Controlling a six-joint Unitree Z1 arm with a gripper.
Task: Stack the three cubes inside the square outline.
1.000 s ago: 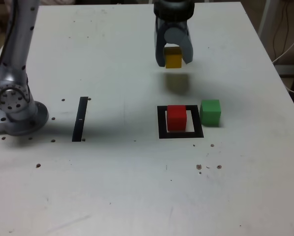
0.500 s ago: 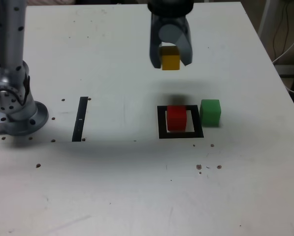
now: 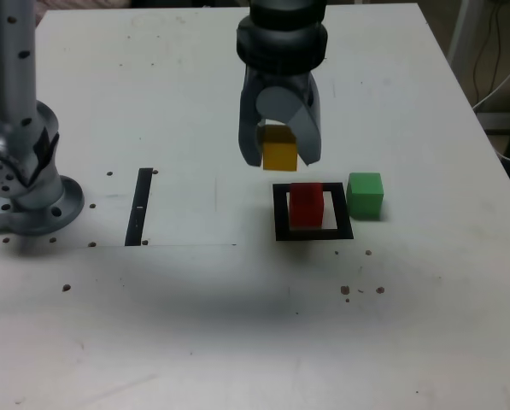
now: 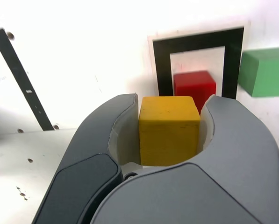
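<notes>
Black and straight, a thin strip (image 3: 139, 207) lay at centre left of the exterior view's frame. My gripper (image 3: 279, 161) held the yellow cube (image 3: 280, 149) aloft near upper centre, its jaws closed on the sides. Just right of centre, the red cube (image 3: 306, 205) sat inside the square outline (image 3: 282, 224); the green cube (image 3: 365, 196) stood beside the outline's right edge.
</notes>
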